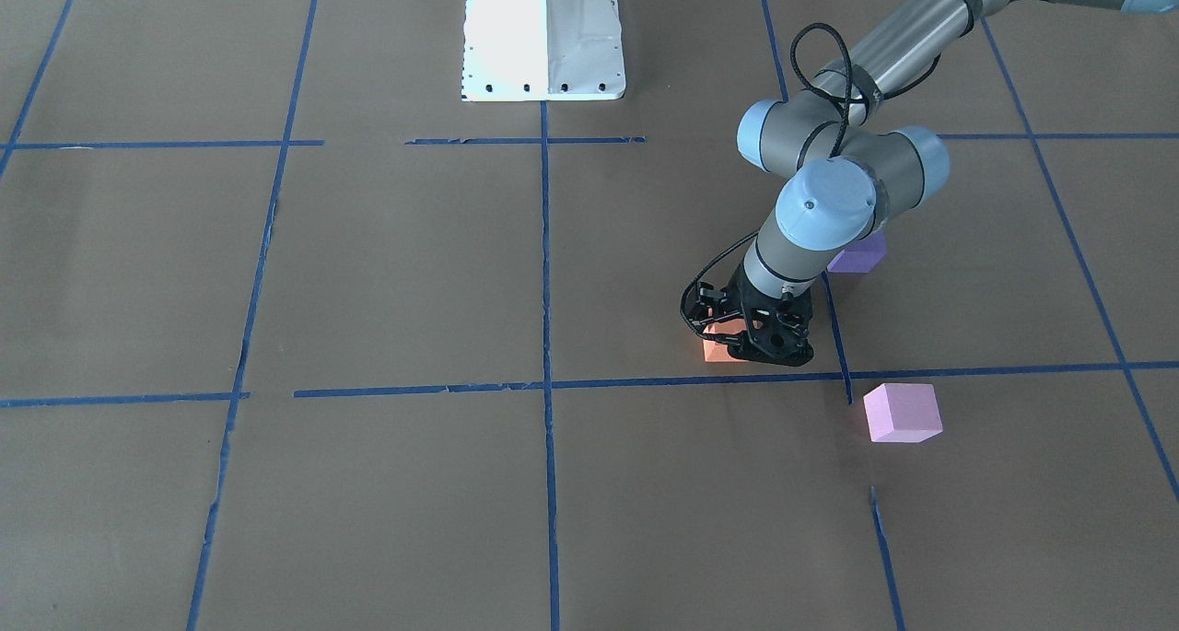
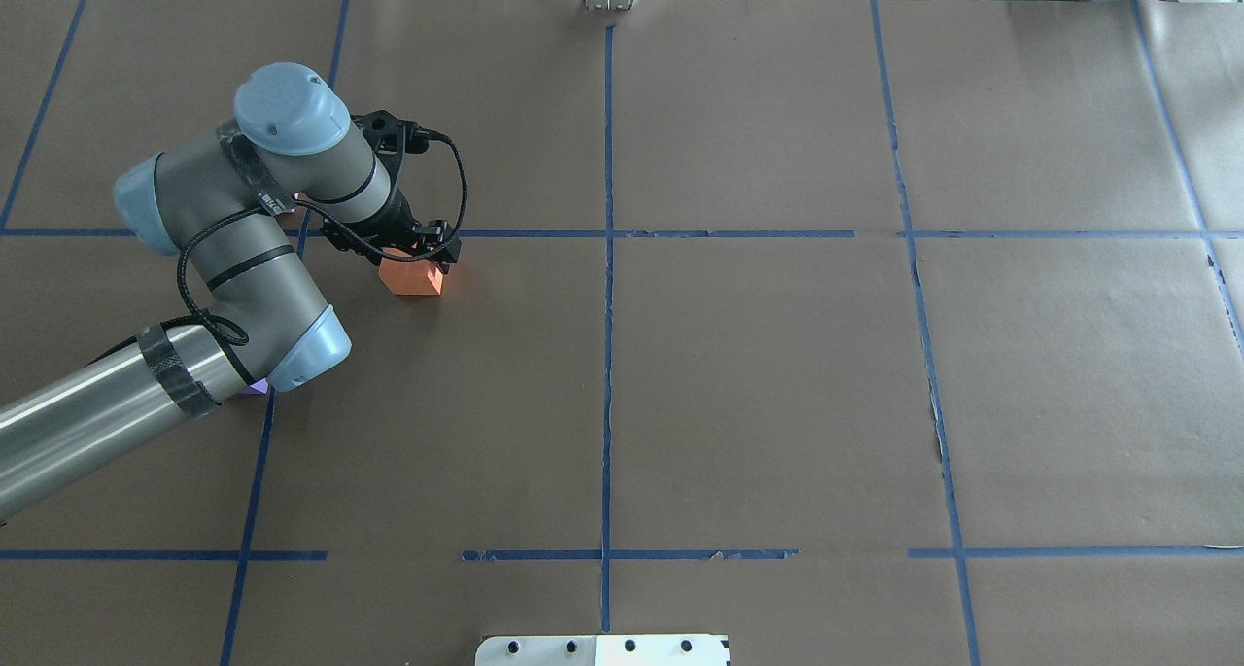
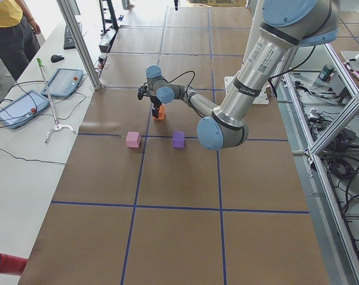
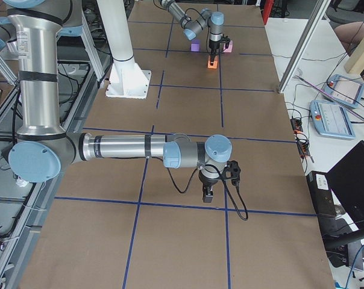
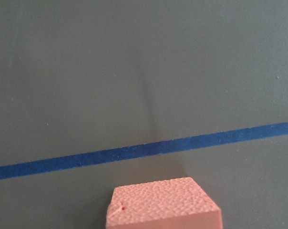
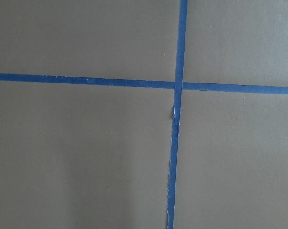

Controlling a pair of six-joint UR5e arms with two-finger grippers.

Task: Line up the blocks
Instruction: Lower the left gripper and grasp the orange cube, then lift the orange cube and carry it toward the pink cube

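Observation:
The orange block (image 1: 712, 349) sits low at the table, just behind a blue tape line, mostly hidden by my left gripper (image 1: 757, 344). The jaws stand on either side of it and are still wide open. The block also shows in the overhead view (image 2: 412, 277) and at the bottom of the left wrist view (image 5: 163, 204). The violet-blue block (image 1: 857, 255) lies behind the left wrist, partly hidden. The pale pink block (image 1: 903, 413) lies apart, on the near side of the tape line. My right gripper (image 4: 207, 195) hangs over bare table far away; I cannot tell its state.
The white robot base (image 1: 543, 37) stands at the table's middle edge. Blue tape lines (image 2: 607, 355) divide the brown table into large squares. Operators' tablets (image 3: 22, 107) and cables lie on a side bench beyond the far edge.

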